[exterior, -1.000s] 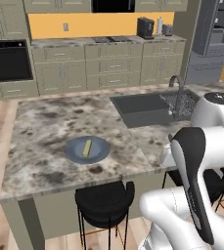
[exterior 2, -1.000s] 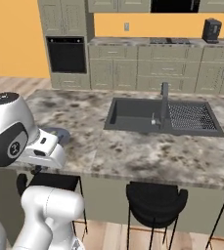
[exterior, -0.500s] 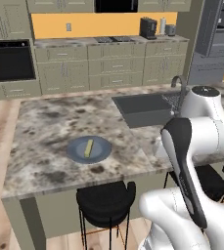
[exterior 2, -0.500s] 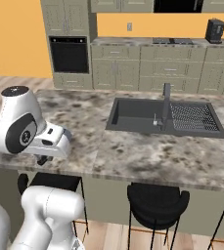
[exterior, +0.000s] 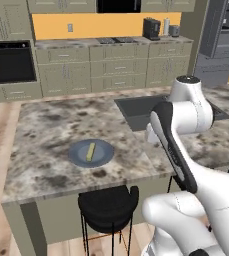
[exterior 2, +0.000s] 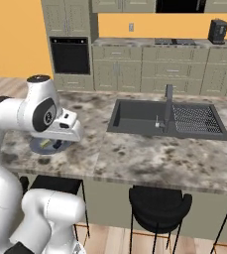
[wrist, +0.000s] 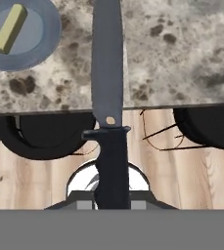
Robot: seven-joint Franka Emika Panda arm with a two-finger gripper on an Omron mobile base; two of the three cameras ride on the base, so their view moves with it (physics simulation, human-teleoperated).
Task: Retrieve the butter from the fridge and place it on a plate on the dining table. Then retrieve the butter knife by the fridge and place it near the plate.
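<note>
My gripper (wrist: 112, 197) is shut on the handle of the black butter knife (wrist: 107, 63). The blade reaches out past the front edge of the dining table (wrist: 182, 58), just right of the plate in the hand view. The blue-grey plate (wrist: 40, 44) holds the pale yellow butter (wrist: 10, 28). From the left base view the plate (exterior: 103, 155) and butter (exterior: 90, 151) lie left of my arm (exterior: 183, 112), near the table's (exterior: 51, 125) front edge. The hand hovers over the plate (exterior 2: 40, 147) in the right base view. The grey fridge (exterior: 218, 45) stands far right.
A dark sink (exterior 2: 137, 116) with a faucet (exterior 2: 168, 104) and drying rack (exterior 2: 197, 119) is set into the table to the right. Black stools (exterior: 108, 205) (exterior 2: 159, 206) stand along the front edge. The wall counter carries a cooktop (exterior: 11, 62) and coffee machine (exterior: 151, 27).
My arm has swung left and forward over the table toward the plate, carrying the knife. The plate and butter have stayed put.
</note>
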